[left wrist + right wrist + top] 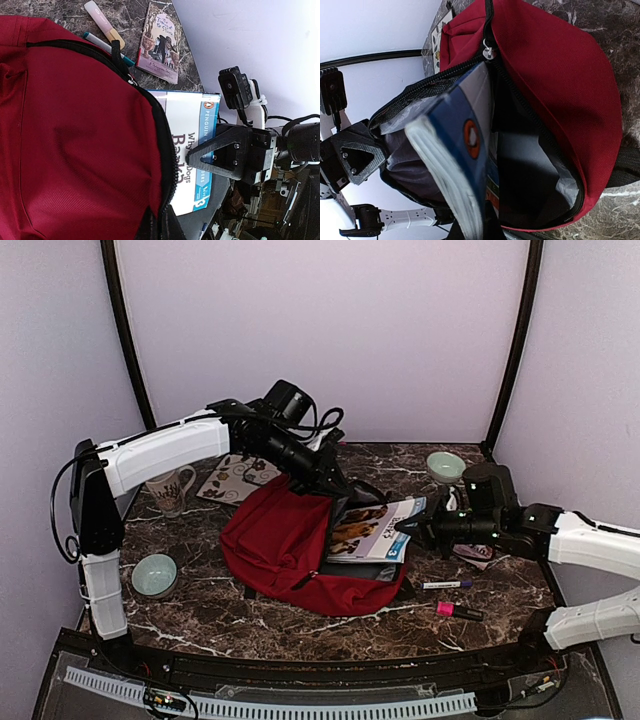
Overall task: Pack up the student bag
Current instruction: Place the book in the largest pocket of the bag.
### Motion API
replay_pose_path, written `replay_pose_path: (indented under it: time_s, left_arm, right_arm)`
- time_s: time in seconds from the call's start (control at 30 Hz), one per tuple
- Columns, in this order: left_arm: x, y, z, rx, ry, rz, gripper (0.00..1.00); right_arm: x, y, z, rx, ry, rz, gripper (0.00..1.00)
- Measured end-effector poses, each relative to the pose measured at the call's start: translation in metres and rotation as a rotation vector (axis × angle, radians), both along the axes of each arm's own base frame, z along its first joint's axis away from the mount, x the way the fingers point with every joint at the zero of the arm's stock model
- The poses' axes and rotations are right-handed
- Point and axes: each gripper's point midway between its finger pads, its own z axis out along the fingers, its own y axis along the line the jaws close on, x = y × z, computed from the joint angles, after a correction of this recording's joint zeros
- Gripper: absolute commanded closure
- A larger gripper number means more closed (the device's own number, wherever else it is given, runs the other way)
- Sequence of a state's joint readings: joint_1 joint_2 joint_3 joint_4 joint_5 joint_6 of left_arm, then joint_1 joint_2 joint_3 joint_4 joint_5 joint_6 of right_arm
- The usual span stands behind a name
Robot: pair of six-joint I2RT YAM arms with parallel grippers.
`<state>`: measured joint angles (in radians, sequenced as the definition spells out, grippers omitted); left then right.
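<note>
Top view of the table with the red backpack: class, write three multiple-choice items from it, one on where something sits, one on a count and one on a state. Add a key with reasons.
1. Where is the mug?
A. on the table, left of the student bag
B. inside the bag
C. on top of the bag

2. How many pale green bowls are out?
A. one
B. two
C. four

3. How is the bag's main zip?
A. zipped shut
B. open, with a book partway in
C. open, with nothing in its mouth

Key:
1 A: the mug stands on the marble, apart from the bag.
2 B: one bowl sits front left and one back right.
3 B: the book's cover sticks out of the gaping mouth.
</note>
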<state>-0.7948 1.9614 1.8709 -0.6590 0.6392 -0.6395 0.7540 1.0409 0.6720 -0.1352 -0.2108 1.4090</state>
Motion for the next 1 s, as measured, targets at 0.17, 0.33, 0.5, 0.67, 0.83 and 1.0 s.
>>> replay_pose_path:
  time_s: [0.17,0.33,0.5,0.67,0.83,1.0]
  left_arm:
    - [0.0,-0.003,0.004,-0.022,0.029,0.014,1.0]
    - [0.001,-0.007,0.011,-0.051,0.04,0.019,1.0]
    - [0.002,-0.008,0.013,-0.059,0.032,0.018,1.0]
    - [0.003,-0.004,0.014,-0.065,0.021,0.02,1.0]
    - [0.002,0.005,0.022,-0.085,0.004,0.027,1.0]
    - [-0.002,0.015,0.02,-0.092,0.006,0.022,1.0]
  right_arm:
    - [0.007,0.01,0.003,0.009,-0.05,0.004,1.0]
    - [0.017,0.023,0.001,0.008,-0.112,0.013,1.0]
    - [0.027,0.041,-0.008,-0.032,-0.167,0.035,1.0]
    - [0.038,0.065,-0.008,-0.054,-0.246,0.076,1.0]
    - [0.044,0.089,-0.017,-0.069,-0.31,0.124,1.0]
    - [0.043,0.101,-0.034,-0.111,-0.296,0.155,1.0]
